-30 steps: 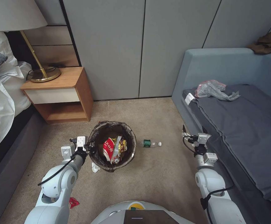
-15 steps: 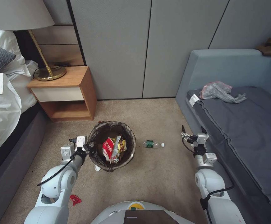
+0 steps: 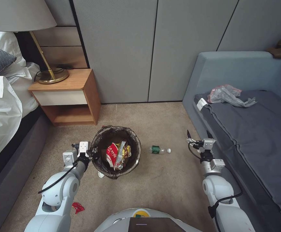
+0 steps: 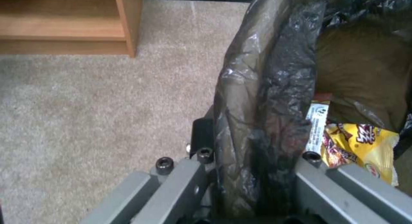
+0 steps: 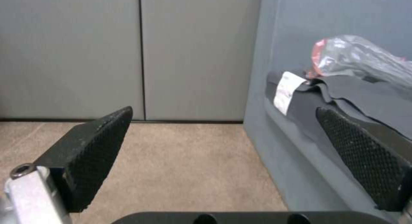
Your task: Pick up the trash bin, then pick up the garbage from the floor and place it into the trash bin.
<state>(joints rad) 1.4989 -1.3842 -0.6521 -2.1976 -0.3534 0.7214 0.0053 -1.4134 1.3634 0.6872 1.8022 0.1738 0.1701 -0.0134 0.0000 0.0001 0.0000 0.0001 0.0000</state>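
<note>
From the head camera we see the trash bin (image 3: 116, 151) held up off the carpet in front of us, its dark bag liner folded over the rim and a red-and-white snack bag (image 3: 112, 155) and a yellow wrapper (image 3: 126, 150) already inside. Our left pincer (image 3: 93, 154) is at the bin's left rim, clamped on it. A clear bottle with a green label (image 3: 159, 149) lies on the floor just to the right of the bin, between it and our right pincer (image 3: 197, 134), which hangs spread wide near the sofa (image 3: 243, 129) edge. A white tissue (image 3: 100, 174) peeks out from beneath the bin, and a tiny red wrapper (image 3: 78, 207) lies by our left arm. The nightstand (image 3: 68, 96) with a lamp stands beyond the bin, to the left; a crumpled plastic bag (image 3: 227, 95) rests on the sofa.

In the left wrist view, our fingers (image 4: 201, 138) straddle the liner-wrapped rim (image 4: 262, 98), one outside and one inside, with the yellow wrapper (image 4: 360, 146) just within.

In the right wrist view, our two textured pads (image 5: 94, 146) stand well apart with nothing between them, carpet and sofa front ahead.
</note>
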